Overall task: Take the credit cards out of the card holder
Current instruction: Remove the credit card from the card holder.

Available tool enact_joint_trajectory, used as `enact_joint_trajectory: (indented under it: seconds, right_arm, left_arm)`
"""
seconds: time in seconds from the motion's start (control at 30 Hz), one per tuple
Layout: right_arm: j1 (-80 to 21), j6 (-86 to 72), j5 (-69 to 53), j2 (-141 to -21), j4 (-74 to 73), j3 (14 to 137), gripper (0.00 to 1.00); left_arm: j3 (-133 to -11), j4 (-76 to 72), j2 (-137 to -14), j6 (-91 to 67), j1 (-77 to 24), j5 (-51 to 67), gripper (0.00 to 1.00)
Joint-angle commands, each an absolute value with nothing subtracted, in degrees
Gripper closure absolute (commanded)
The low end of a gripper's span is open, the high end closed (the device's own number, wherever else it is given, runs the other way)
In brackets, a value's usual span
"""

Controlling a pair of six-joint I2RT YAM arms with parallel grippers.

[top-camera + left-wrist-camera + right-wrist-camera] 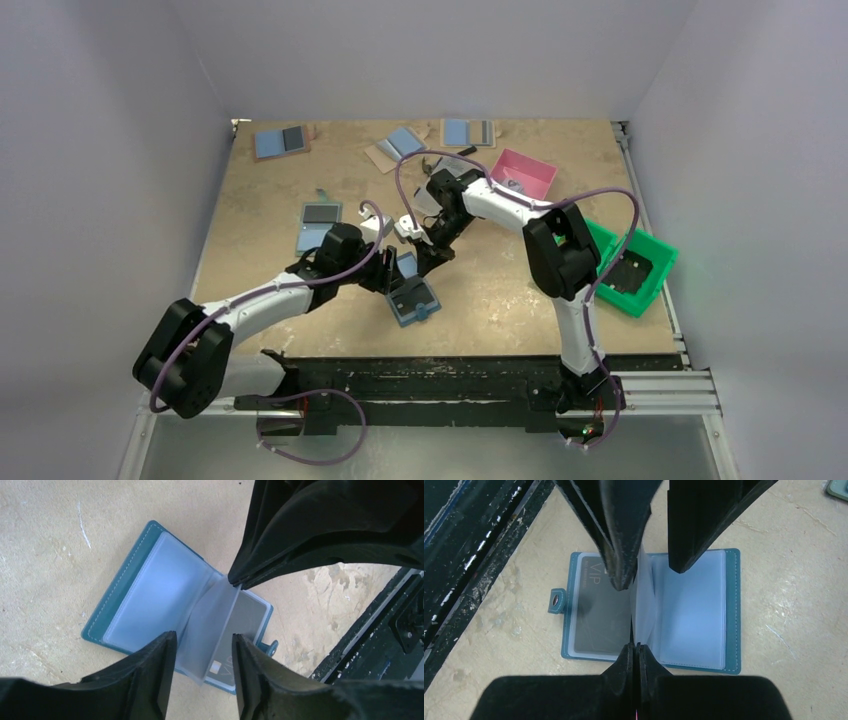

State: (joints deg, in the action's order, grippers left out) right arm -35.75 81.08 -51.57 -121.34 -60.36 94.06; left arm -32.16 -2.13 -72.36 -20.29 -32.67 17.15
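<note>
1. So the holder [413, 300] lay open and flat on the table [520, 310], near the front edge, right between the two arms.
2. Right gripper [634, 649] was clamped tight on the edge of a clear sleeve [644, 605], holding that page up off the spine.
3. Left gripper [204, 637] was spread apart, one finger on each side of that same sleeve, and it wasn't gripping anything as far as I could see.
4. A grey card [596, 620] marked "VIP" sat in the pocket on the snap-tab side. The other half just looked blue behind its plastic.
5. Further back were a pink tray [523, 172], a green bin [640, 262] off to the right, and other holders [281, 141] along the far edge.
</note>
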Motion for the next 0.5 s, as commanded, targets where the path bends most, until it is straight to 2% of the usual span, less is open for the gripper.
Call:
enact_joint_trajectory:
  seconds: [0.0,0.13,0.33,0.4,0.43,0.47]
  right_arm:
    - [-35.5,82.1,-54.5,-122.2,-63.9,97.2,1.00]
    - [-35.5,81.5,-54.7,-122.8,-64.0,97.5,1.00]
    - [-35.2,78.7,-54.8,-122.7,-62.4,97.3,1.00]
    - [-35.1,77.1,-55.0,-122.3,-61.3,96.9,1.00]
    - [-34.9,76.2,-54.9,-122.1,-60.2,96.5,0.98]
    - [-34.8,74.9,-54.8,-121.6,-59.2,95.9,0.92]
  left_arm:
    - [-34.5,-5.0,-74.0,-18.3,-32.9,17.0,0.55]
    - [-34.5,-5.3,-75.5,-18.4,-32.9,17.2,0.60]
    - [-34.9,-4.8,-77.2,-18.4,-32.9,18.6,0.82]
    - [-35.0,-4.7,-77.6,-18.4,-33.0,19.1,0.97]
    - [-35.0,-4.6,-77.7,-18.5,-32.9,19.2,1.00]
    - [-34.9,-4.6,-77.8,-18.9,-32.9,19.2,1.00]
